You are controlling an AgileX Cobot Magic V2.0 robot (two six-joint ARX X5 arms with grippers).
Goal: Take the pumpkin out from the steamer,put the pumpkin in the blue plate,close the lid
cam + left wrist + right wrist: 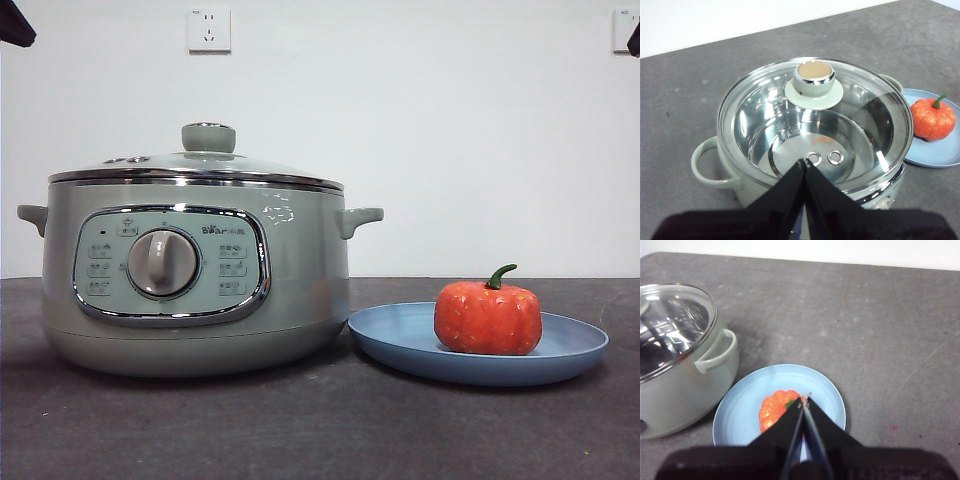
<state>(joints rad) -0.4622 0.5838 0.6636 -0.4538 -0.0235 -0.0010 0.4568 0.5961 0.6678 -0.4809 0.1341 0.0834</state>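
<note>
On the blue plate [400, 340] I see the pumpkin [488, 318]; the lid [195, 168] covers the steamer [195, 290]. Both grippers hang pressed together, empty. Nothing left.

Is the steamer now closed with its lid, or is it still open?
Closed. The lid sits level on the steamer rim all around, knob up; through the glass the pot looks empty. The pumpkin is on the blue plate.

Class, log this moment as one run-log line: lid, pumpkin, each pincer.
lid: on steamer | pumpkin: on blue plate | left pincer: shut, above lid | right pincer: shut, above pumpkin
</note>
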